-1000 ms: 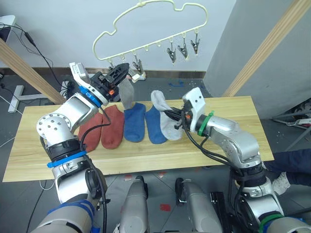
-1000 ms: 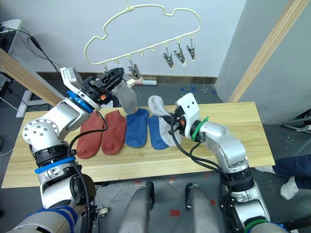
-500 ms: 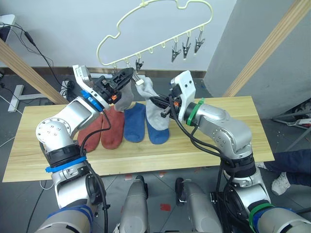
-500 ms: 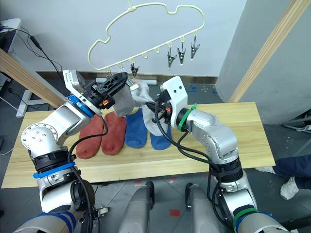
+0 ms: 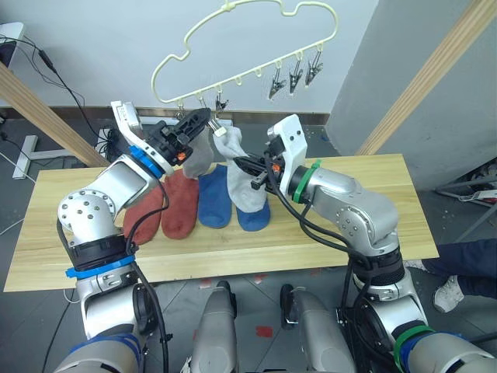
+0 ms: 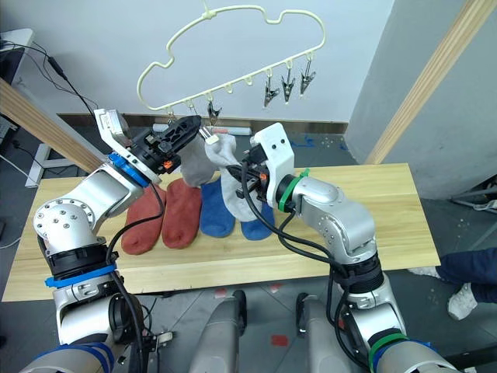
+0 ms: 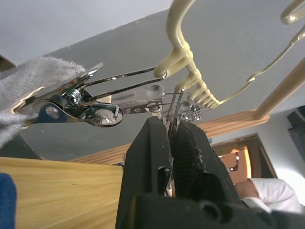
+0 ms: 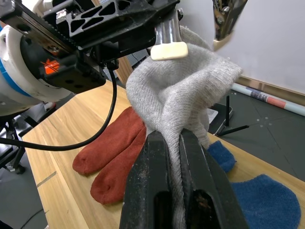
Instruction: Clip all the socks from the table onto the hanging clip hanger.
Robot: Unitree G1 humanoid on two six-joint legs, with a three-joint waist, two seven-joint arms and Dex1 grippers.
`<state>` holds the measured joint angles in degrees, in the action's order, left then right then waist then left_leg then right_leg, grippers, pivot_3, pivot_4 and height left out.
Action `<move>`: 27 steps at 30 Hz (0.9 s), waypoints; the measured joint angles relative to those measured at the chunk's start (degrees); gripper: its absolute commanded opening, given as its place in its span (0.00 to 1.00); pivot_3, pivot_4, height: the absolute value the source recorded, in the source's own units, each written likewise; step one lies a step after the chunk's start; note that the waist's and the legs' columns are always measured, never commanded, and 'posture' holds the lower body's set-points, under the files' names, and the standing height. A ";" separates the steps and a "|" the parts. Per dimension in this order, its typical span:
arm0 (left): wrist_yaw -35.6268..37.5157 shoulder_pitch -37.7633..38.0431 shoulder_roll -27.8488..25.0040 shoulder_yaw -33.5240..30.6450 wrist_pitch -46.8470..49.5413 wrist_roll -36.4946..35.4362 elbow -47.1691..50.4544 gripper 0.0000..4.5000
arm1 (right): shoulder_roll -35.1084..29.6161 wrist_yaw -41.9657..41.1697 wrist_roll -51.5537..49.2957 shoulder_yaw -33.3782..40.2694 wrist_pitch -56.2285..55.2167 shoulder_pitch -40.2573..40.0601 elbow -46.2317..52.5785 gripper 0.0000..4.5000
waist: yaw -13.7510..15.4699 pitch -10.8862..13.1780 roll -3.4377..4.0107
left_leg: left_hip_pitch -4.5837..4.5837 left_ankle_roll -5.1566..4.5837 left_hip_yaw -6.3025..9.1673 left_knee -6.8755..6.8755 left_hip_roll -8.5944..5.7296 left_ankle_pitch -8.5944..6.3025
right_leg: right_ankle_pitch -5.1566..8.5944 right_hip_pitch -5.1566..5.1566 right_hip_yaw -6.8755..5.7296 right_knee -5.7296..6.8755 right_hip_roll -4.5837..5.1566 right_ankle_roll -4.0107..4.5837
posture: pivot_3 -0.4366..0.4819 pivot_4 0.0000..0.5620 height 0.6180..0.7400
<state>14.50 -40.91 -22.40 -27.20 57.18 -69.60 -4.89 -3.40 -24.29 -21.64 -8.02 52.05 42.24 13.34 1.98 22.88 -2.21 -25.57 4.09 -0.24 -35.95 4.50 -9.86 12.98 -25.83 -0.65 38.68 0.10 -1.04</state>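
On the long light wooden plank table lie two rust-red socks and two blue socks side by side. Above hangs the pale-yellow cloud-shaped wire clip hanger. The right gripper is clamped on a light grey sock, held up at the hanger's clips. The left gripper pinches a grey metal clip; beside it another clip bites the other grey sock.

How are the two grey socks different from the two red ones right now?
The grey socks hang lifted in the air, while the rust-red socks lie flat on the table. One grey sock is gripped by the right end effector and the other hangs by the clip hanger; nothing touches the red pair. Both pairs are short ankle socks.
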 measured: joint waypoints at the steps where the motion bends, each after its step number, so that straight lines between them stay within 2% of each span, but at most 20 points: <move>1: 0.15 0.26 -0.02 0.23 -0.01 0.19 0.00 0.30 | 0.12 0.29 0.00 -0.02 0.01 0.00 0.00 0.00 | 0.00 0.00 0.00 | -0.02 0.00 0.00 0.00 0.00 0.00 | 0.00 -0.01 0.00 -0.02 0.00 0.00 | 0.68 0.64 1.00; 5: -0.06 2.41 -0.09 1.14 1.05 0.66 -0.27 0.58 | 0.14 1.16 0.06 -0.04 0.01 -0.02 0.01 0.00 | 0.15 0.00 0.00 | -0.44 0.00 0.06 -0.03 0.01 0.01 | 0.00 -0.36 -0.06 -0.03 0.00 0.00 | 0.68 0.64 1.00; 9: -0.19 2.41 -0.41 1.17 1.25 0.58 -0.20 0.86 | 0.13 1.71 0.07 -0.03 -0.11 -0.01 0.01 0.00 | 0.89 0.00 0.00 | -0.45 0.01 0.06 0.01 0.01 0.00 | 0.00 -0.37 -0.08 -0.07 -0.01 0.00 | 0.69 0.62 1.00; 11: -0.45 2.41 -0.41 1.02 1.32 0.32 -0.16 0.99 | 0.20 1.75 0.06 -0.05 -0.16 -0.01 -0.02 0.00 | 1.11 0.00 0.00 | -0.46 0.01 0.06 0.00 0.00 0.00 | 0.00 -0.36 -0.08 -0.10 0.00 0.00 | 0.69 0.62 1.00; 12: -0.62 2.44 -0.47 0.95 1.32 0.24 -0.07 0.99 | 0.30 1.75 -0.01 -0.01 -0.15 -0.01 -0.07 0.00 | 1.18 0.00 0.00 | -0.46 0.01 0.06 0.00 0.00 0.00 | 0.00 -0.36 -0.08 -0.10 0.00 0.00 | 0.69 0.63 1.00; 15: -0.34 3.74 -2.43 1.24 1.06 1.02 1.85 0.99 | 2.22 1.70 -2.14 0.55 1.23 -0.14 -0.34 0.19 | 1.16 0.00 0.00 | -0.46 0.01 0.07 0.01 0.03 0.00 | 0.00 -0.35 -0.09 -0.10 0.00 0.00 | 0.69 0.62 1.00; 18: 1.13 6.61 -5.66 4.62 -1.59 6.90 7.15 0.99 | 4.35 1.90 -5.51 2.68 4.30 -0.77 -0.52 0.41 | 1.20 0.00 0.00 | -0.45 0.01 0.06 0.07 0.04 0.00 | 0.00 -0.36 -0.09 -0.10 0.00 0.01 | 0.70 0.63 1.00; 20: 2.01 7.79 -5.94 6.78 -3.90 10.23 9.59 0.99 | 4.64 2.23 -6.73 3.70 5.30 -0.76 -0.55 0.59 | 1.36 0.00 0.01 | -0.45 0.01 0.08 0.06 0.04 0.00 | 0.00 -0.36 -0.11 -0.12 0.01 0.01 | 0.70 0.63 1.00; 25: 3.87 9.61 -6.89 10.10 -8.03 16.21 14.61 0.99 | 1.28 1.79 -7.73 3.97 6.83 -3.69 1.28 0.99 | 2.42 0.00 0.01 | -0.47 0.00 0.03 0.08 0.02 0.00 | 0.00 -0.35 -0.07 -0.22 0.01 0.01 | 0.69 0.63 1.00; 27: 4.28 10.67 -7.17 11.55 -9.28 18.37 16.70 0.99 | -0.75 1.72 -7.94 4.03 7.30 -5.25 2.26 1.00 | 2.57 0.00 0.01 | -0.48 0.00 0.01 0.12 0.01 -0.01 | 0.00 -0.35 -0.05 -0.30 0.02 0.01 | 0.69 0.63 1.00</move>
<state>18.78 -30.24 -29.57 -15.65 47.90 -51.23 11.81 -4.14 -22.58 -29.58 -3.99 59.35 36.99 15.60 4.54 22.88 -2.21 -26.04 4.09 -0.24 -35.83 4.50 -9.87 12.98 -26.17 -0.70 38.37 0.12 -1.03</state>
